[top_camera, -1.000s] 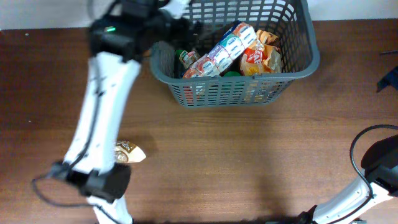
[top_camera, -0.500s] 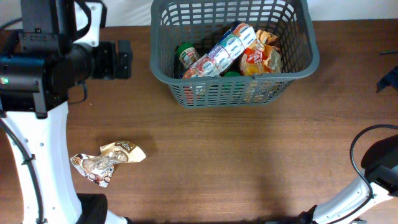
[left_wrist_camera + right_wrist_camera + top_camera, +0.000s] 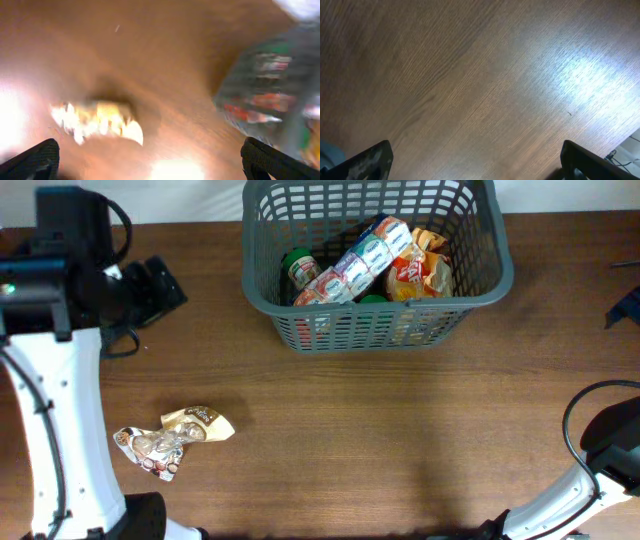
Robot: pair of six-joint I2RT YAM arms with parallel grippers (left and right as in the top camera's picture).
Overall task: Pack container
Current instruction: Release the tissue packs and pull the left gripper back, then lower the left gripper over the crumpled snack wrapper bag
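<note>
Nearest the camera's low edge, the right arm [image 3: 600, 470] sat folded at the corner of the table [image 3: 380, 440], and its wrist view showed only bare wood between the two fingertips of the right gripper [image 3: 480, 162], spread wide with nothing in them. A little further in lay a crumpled snack packet [image 3: 175, 440], flat on the wood and apart from everything else, apparently the one grocery item not yet packed. Beyond it, the left gripper [image 3: 155, 283] hung above the table's left side, jaws fully parted and empty; its own blurred view took in the packet below and the basket off to one side. Farthest back stood the container [image 3: 372, 328], upright near the far edge, holding a green-lidded jar [image 3: 298, 268], a long multipack [image 3: 355, 265] and an orange bag [image 3: 418, 275].

The step in hand looked like the fetch of that packet. The next move would call for the left arm to drop over it, centre it between the fingers and close gently, since crinkled foil could slip or collapse.
</note>
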